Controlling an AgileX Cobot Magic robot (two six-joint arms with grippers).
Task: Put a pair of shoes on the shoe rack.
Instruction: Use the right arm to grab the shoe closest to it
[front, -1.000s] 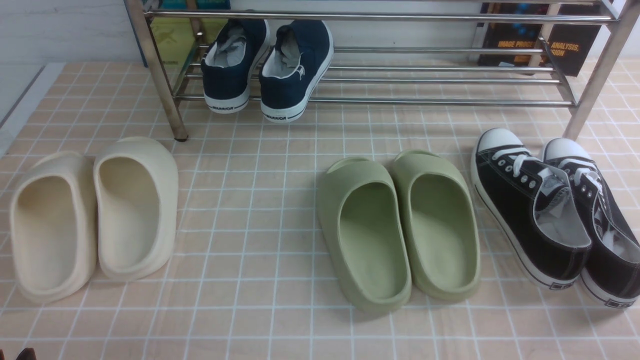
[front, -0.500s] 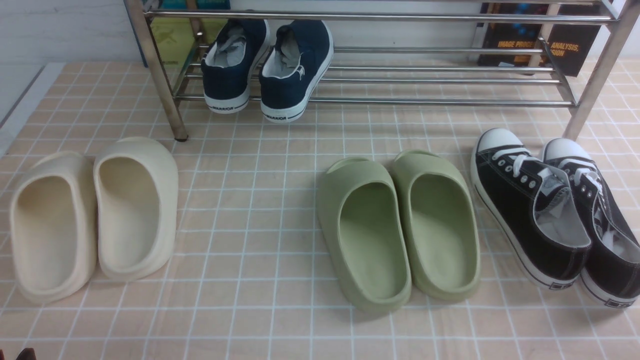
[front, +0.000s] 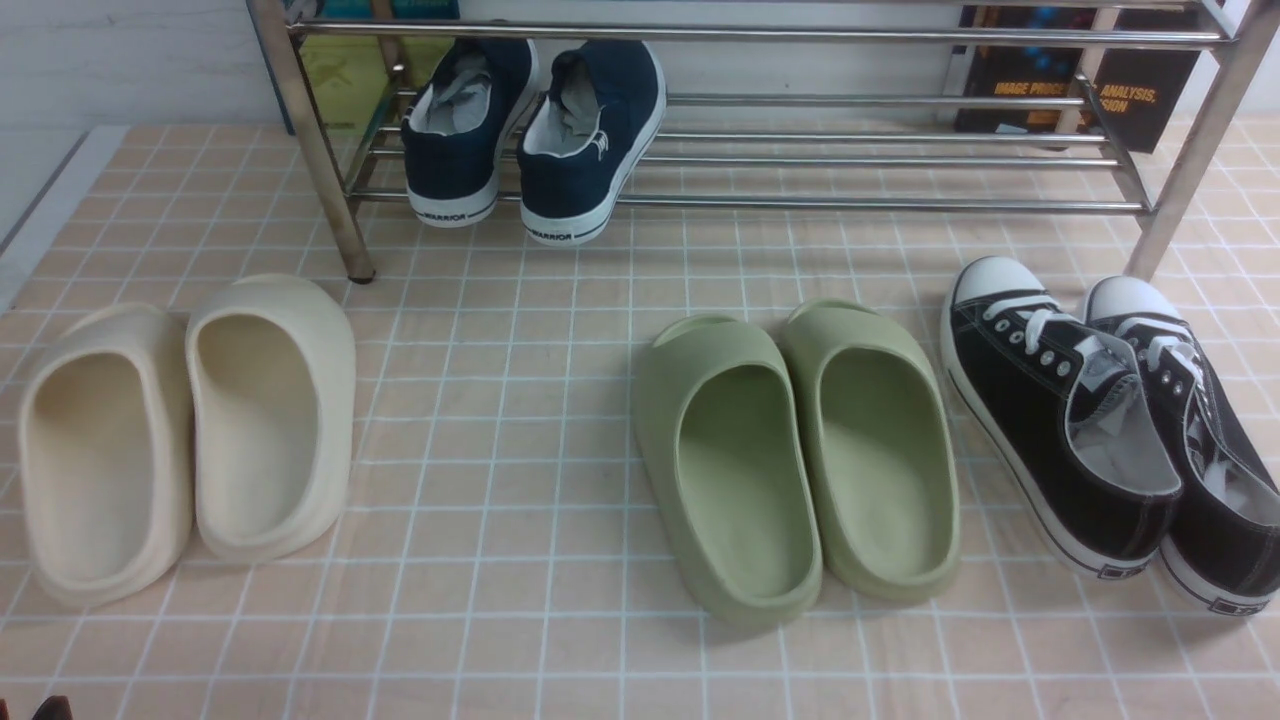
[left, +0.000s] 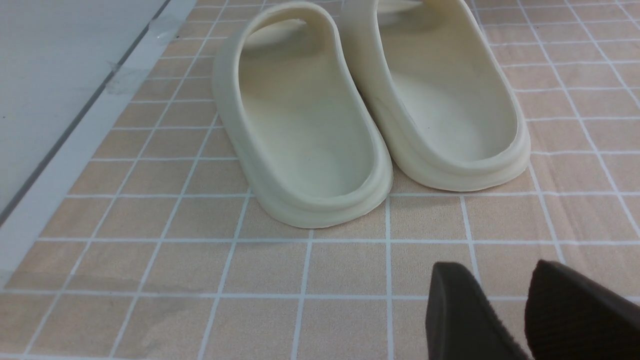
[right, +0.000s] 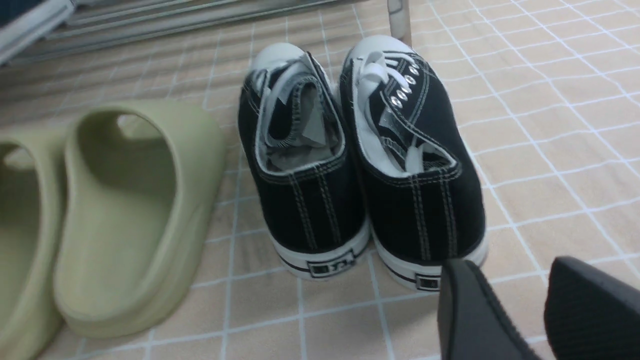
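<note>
Pair of shoes (front: 1110, 420) stands on the tiled surface (front: 560, 450) at the right, toes toward the shoe rack (front: 850, 205), just beside the green slides (front: 795, 460). Right hand (right: 512, 267) is behind their heels, fingers parted, holding nothing. Left hand (left: 495, 270), likewise parted and empty, is behind the cream slides (left: 305, 140).

1. You're facing a staged home entryway: a chrome shoe rack (front: 850, 204) and green slides (front: 730, 470) stand on a peach tile-print covering (front: 500, 560).
2. An image-processing textbook (front: 1020, 70) propped behind the rack suggests a lab.
</note>
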